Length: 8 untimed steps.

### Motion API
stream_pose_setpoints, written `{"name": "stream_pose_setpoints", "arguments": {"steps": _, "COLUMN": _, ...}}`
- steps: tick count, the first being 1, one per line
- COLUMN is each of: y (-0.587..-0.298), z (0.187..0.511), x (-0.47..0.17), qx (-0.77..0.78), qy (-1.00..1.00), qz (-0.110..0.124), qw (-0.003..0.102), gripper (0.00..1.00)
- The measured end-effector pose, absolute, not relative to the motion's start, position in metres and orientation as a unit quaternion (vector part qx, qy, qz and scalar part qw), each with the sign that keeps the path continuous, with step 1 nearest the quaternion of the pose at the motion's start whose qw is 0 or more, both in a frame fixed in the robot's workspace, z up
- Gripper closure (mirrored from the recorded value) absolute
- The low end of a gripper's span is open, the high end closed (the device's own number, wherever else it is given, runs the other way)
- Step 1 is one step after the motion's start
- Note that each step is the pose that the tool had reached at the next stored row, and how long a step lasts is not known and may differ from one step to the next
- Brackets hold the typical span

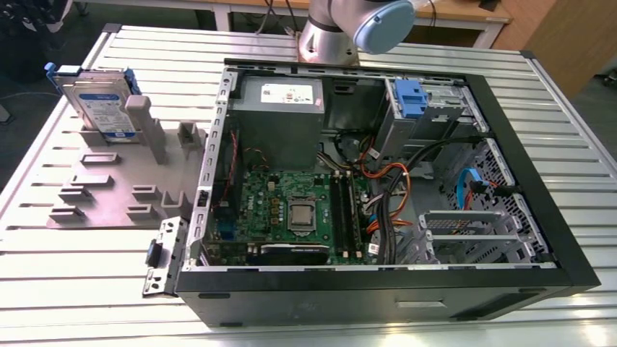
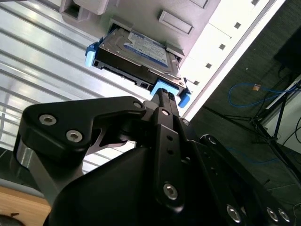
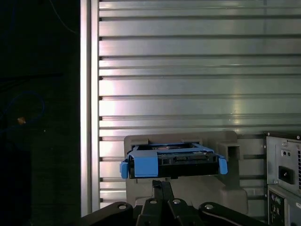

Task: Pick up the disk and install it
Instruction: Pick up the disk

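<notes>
Black hand [image 3: 162,183] pressed together, empty, near disk [image 3: 171,160] — upright in grey holder [image 1: 115,189], exterior view adds motherboard [image 1: 289,210]

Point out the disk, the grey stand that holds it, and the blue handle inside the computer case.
disk [image 1: 97,108], exterior view, on its white-and-blue label.
grey stand [image 1: 111,182], exterior view, on its flat base.
blue handle [image 1: 410,94], exterior view, on its front face.

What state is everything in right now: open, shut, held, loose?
disk: standing on edge in the grey holder, not gripped.
gripper: shut, holding nothing, aimed at the disk.
computer case: lying on its side, side panel off, insides exposed.
</notes>
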<state>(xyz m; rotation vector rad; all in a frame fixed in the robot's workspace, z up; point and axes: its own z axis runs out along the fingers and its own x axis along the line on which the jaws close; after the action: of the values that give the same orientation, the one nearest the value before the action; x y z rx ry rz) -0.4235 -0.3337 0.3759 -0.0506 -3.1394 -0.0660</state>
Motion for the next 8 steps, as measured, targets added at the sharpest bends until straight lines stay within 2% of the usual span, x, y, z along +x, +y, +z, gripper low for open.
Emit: {"name": "stream_pose_setpoints", "arguments": {"steps": 8, "y": -0.3337, "z": 0.3759, "x": -0.4235, "qx": -0.015, "qy": -1.0, "qz": -0.021, "qw": 0.001, "gripper": 0.89}}
